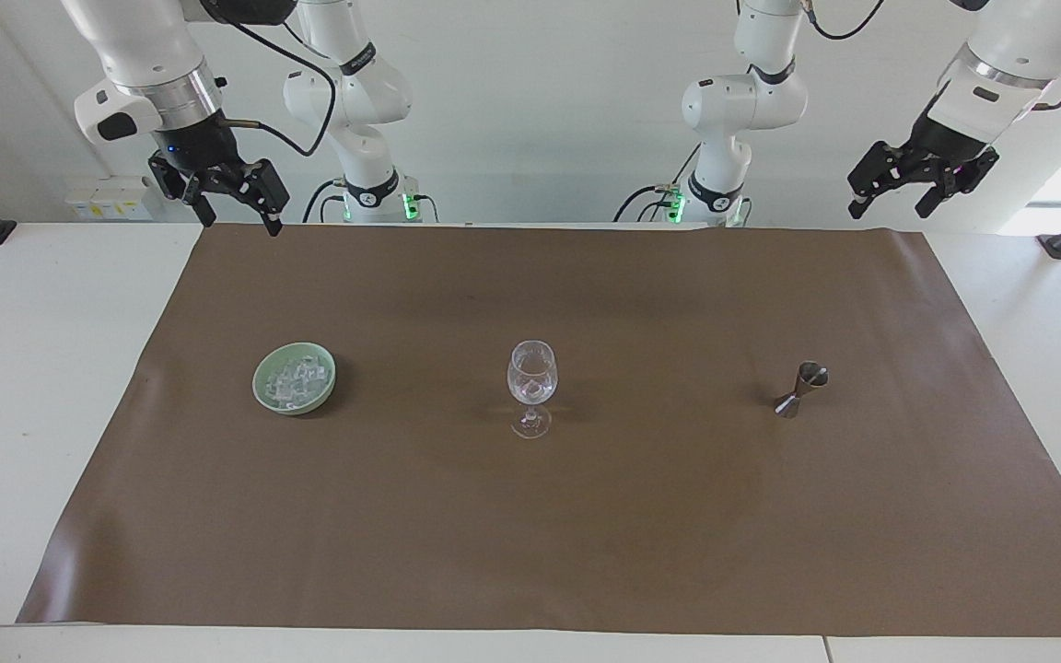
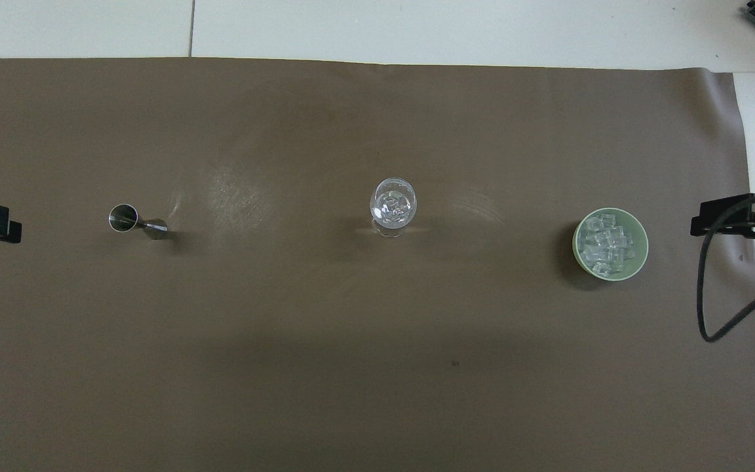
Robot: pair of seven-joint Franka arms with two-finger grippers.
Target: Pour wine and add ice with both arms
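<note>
Mid-tabletop, I log jigger [image 1: 801,389] upright toward left arm's end, ice [image 1: 296,381] in green bowl [image 1: 265,387] toward right arm's, glass [image 1: 531,387] between, reachable by both. Left end effector [image 1: 894,195] and right end effector [image 1: 234,206] hang spread, empty, over left and right ends, midway front to back.

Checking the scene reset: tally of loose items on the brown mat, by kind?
Clear stemmed wine glass: 1
Small dark metal hourglass jigger: 1
Round pale green bowl holding a heap of clear ice cubes: 1
Total: 3 items, in one row across the mat; cubes counted as one heap with the bowl.
</note>
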